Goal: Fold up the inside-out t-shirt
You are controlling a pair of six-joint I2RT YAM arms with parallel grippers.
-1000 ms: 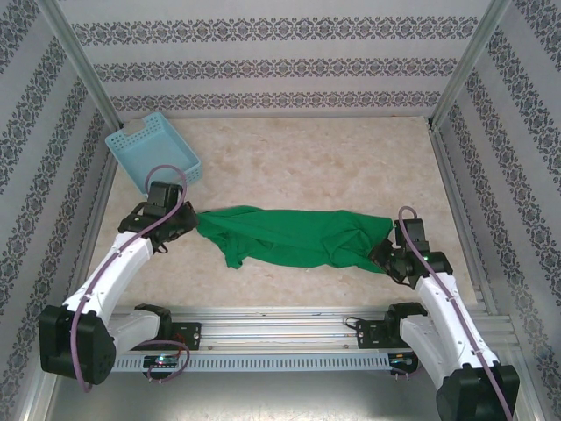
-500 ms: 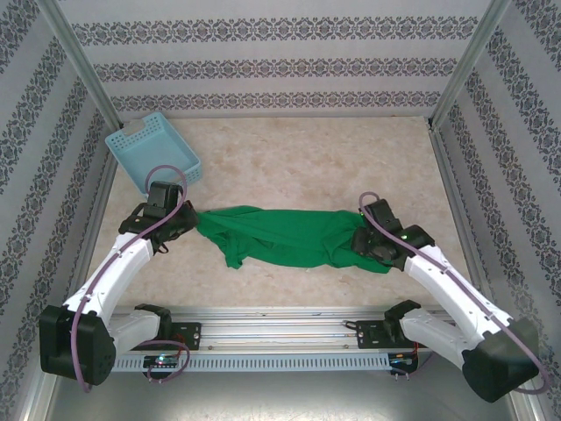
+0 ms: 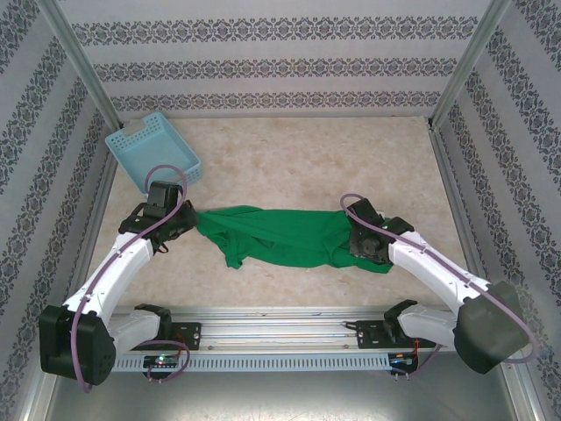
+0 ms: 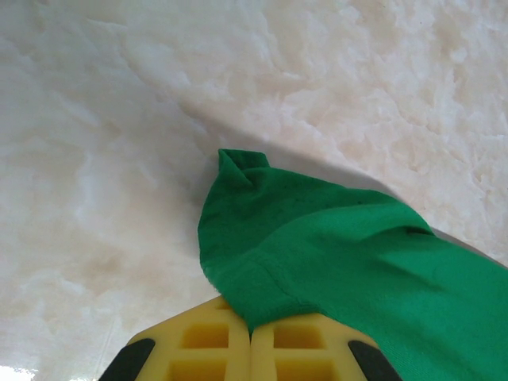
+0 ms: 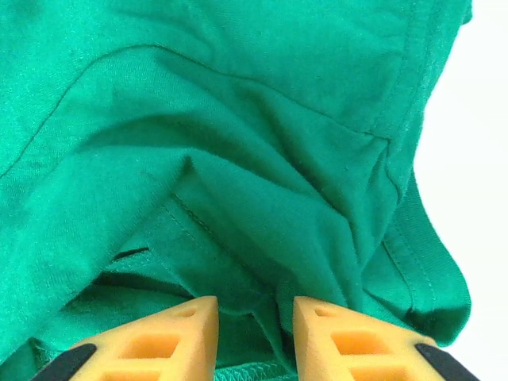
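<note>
A: Right, starting at the left gripper point(image 4: 251, 324). Its yellow fingers are pressed together with a corner of the inside-out t-shirt point(image 3: 280, 239) pinched between them, and a little peak of green pokes out past the tips.

B: And the right gripper point(image 5: 255, 311)?

A: Different story. Fingers parted, hanging right over bunched cloth, with a stitched hem ridge running down into the gap. Nothing clamped that I can see.

B: Where's the shirt overall?

A: It's stretched in a rumpled band across the near half of the table point(image 3: 307, 158), from the left gripper at one end to just past the right gripper at the other. The light blue lattice basket point(image 3: 151, 149) sits at the far left corner, just beyond the left gripper.

B: So the fold is barely started, by my reckoning?

A: I'd say so. The cloth is wrinkled, not squared. To do this well, the right fingers want one clean layer at the hem, not that whole heap, or the fold drags wrinkles with it.

B: And the left?

A: Hold firm as the anchor, I reckon, and stay low so the cloth lies taut and flat before anything is laid over.
</note>
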